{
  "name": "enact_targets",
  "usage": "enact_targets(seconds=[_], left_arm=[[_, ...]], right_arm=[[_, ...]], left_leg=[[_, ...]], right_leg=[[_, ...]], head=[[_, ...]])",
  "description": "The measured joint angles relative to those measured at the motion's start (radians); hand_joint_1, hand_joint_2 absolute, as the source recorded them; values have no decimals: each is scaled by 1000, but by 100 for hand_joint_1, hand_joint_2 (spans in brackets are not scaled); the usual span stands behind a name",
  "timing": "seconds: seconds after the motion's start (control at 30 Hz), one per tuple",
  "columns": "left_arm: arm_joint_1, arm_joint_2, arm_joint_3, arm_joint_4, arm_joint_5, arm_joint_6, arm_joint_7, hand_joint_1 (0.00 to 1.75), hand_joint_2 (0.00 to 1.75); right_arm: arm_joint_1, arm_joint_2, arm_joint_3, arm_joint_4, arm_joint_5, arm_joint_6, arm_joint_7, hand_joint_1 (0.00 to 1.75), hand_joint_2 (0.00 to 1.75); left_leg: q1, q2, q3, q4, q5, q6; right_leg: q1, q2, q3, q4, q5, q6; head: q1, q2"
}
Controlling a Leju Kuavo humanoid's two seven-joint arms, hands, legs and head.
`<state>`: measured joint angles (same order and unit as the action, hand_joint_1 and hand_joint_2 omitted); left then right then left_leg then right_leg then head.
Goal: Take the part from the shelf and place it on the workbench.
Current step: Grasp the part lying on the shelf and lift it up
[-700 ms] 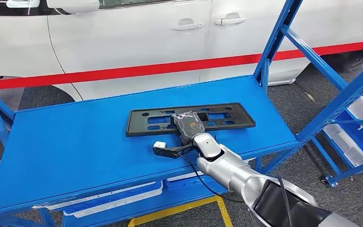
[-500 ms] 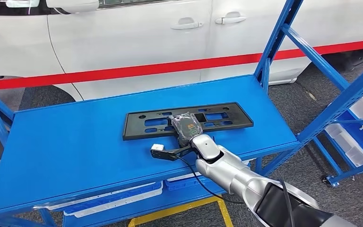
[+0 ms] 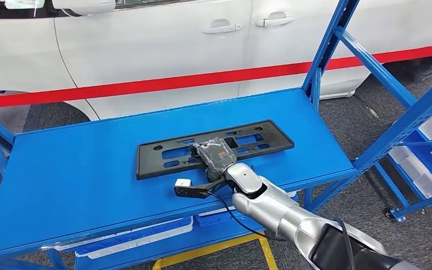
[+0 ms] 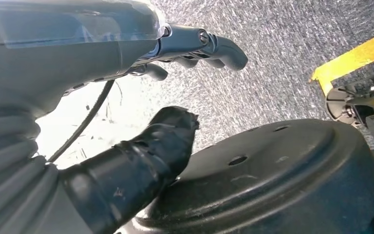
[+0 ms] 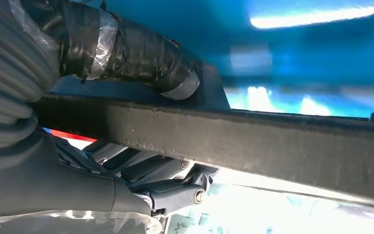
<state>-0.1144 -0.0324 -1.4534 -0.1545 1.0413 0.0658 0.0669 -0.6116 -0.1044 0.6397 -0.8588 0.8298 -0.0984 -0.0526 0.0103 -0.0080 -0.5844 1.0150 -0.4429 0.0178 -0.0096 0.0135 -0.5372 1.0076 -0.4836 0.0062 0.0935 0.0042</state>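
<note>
The part is a long black plastic frame [image 3: 163, 154] with cut-outs, held slightly askew just above the blue shelf top [image 3: 79, 169]. My right hand [image 3: 216, 154], wrapped in dark covering, grips the frame at the middle of its near edge. In the right wrist view the frame's black bar [image 5: 272, 141] runs between the taped thumb [image 5: 136, 53] and the fingers [image 5: 151, 170] on its other side. My left hand [image 4: 78, 44] hangs over grey floor, fingers [image 4: 219, 48] apart and holding nothing.
A white car [image 3: 163, 45] with a red stripe stands right behind the shelf. Blue uprights [image 3: 329, 45] rise at the shelf's back right corner. White bins [image 3: 140, 233] sit on the level below. Another blue rack [image 3: 422, 163] stands to the right.
My right hand has lifted the black frame slightly and moved it leftward above the shelf top, and the frame's left end is now nearer to me than before. The shelf and car stay put.
</note>
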Motion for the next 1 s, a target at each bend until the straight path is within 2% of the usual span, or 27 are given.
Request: enact_targets(seconds=[0.1,0.3,0.6,0.67,0.77,0.8,0.83,0.9,0.93,0.97,1.0], left_arm=[[4,0,2,0,1,9,-3,0,175],[7,-4,2,0,0,21,6,0,175],[8,-7,2,0,-1,23,8,0,175],[8,-7,2,0,-2,24,8,0,175],[8,-8,2,0,-4,26,8,0,175],[8,-8,2,0,-5,27,8,0,175],[8,-9,2,0,-6,28,8,0,175],[8,-10,2,0,-11,29,8,0,175],[8,-10,2,0,-14,29,9,0,175],[8,-11,2,0,-17,30,9,0,175],[8,-11,2,0,-21,30,10,0,175]], right_arm=[[19,-26,0,-120,-13,-34,-34,175,175],[51,-82,-19,-382,58,-164,-62,175,175],[79,-112,-29,-491,70,-170,-62,175,175],[82,-114,-30,-499,80,-183,-64,175,175],[87,-119,-36,-516,119,-228,-69,175,175],[90,-122,-40,-524,146,-254,-68,175,175],[93,-127,-45,-533,180,-286,-65,175,175],[107,-135,-55,-547,246,-343,-58,175,175],[116,-138,-60,-552,269,-361,-56,175,175],[126,-142,-63,-557,285,-371,-57,175,175],[133,-147,-67,-561,296,-379,-58,175,175]], left_leg=[[0,0,-1,0,0,0],[0,0,-2,-1,0,0],[0,-1,-3,-1,0,0],[-4,-2,-3,2,-3,5],[0,1,6,-19,12,24],[4,3,10,-29,19,28],[7,4,13,-37,24,30],[7,5,11,-38,25,32],[7,5,10,-36,24,31],[9,4,8,-33,23,29],[13,4,6,-27,20,25]], right_leg=[[0,0,-1,0,0,0],[0,-1,-2,0,-2,-1],[0,-1,-2,0,-2,-1],[-4,-2,-1,-4,-1,3],[-8,-3,0,-3,-5,15],[-7,-4,-9,18,-22,18],[-7,-5,-27,60,-51,20],[-11,-6,-87,187,-114,27],[-16,-7,-113,241,-129,32],[-21,-7,-125,265,-124,37],[-27,-8,-117,247,-99,43]], head=[[0,0],[0,0],[0,0],[0,0],[0,0],[0,0],[0,0],[0,0],[0,0],[0,0],[0,0]])
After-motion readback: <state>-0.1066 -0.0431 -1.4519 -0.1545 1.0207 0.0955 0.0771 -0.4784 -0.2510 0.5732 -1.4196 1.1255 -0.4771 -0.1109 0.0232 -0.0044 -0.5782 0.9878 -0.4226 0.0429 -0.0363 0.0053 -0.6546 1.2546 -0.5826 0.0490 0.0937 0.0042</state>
